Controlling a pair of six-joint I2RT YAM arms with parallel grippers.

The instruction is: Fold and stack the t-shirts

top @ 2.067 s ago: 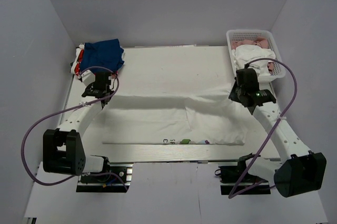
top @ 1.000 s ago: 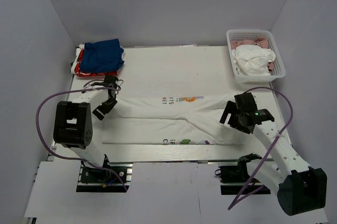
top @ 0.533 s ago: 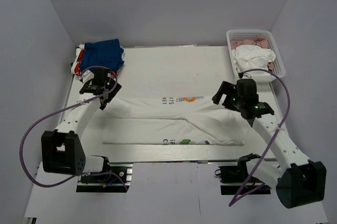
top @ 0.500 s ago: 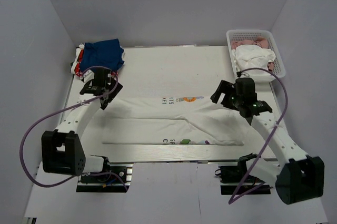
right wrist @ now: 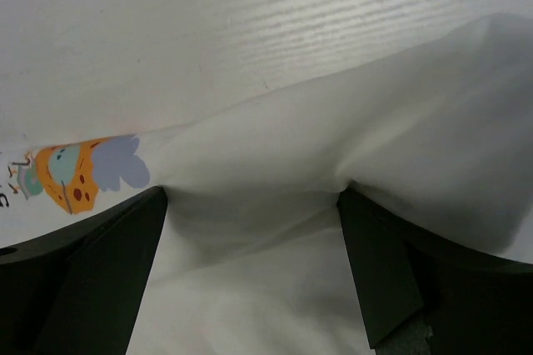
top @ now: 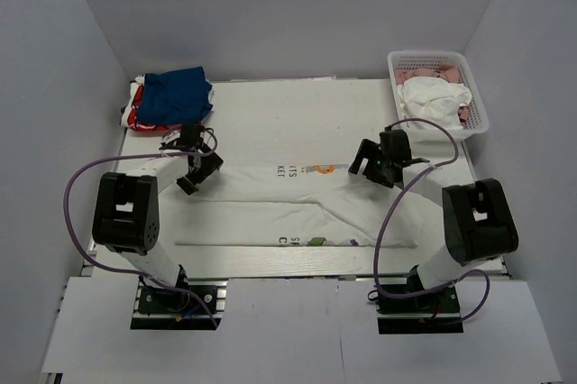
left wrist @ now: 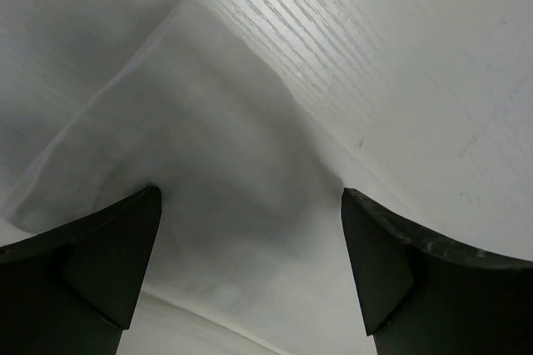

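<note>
**White t-shirt part-folded, both tools open over its far edge**

The white t-shirt (top: pixel 297 213) lies flat across the middle of the surface (top: pixel 297 118) as a long band. Its far edge is turned over, so part of the print (top: pixel 320 169) and lettering shows. I judge it only partly folded: the length has yet to be brought in, and then it goes on the pile. That pile sits at the far-left corner, a folded blue t-shirt (top: pixel 178 94) lying over a red t-shirt (top: pixel 133 119). At the far right a basket (top: pixel 395 67) holds crumpled cloth (top: pixel 435 97), so more shirts seem to remain.

The left tool (top: pixel 195 172) and right tool (top: pixel 365 160) hang low near the two ends of that far edge, jaws wide apart and clamped on nothing. Only the overhead view shows the pile and basket. Only the wrist views show cloth puckered between each pair of spread fingers, and the right one shows the orange-and-blue cartoon up close.
</note>
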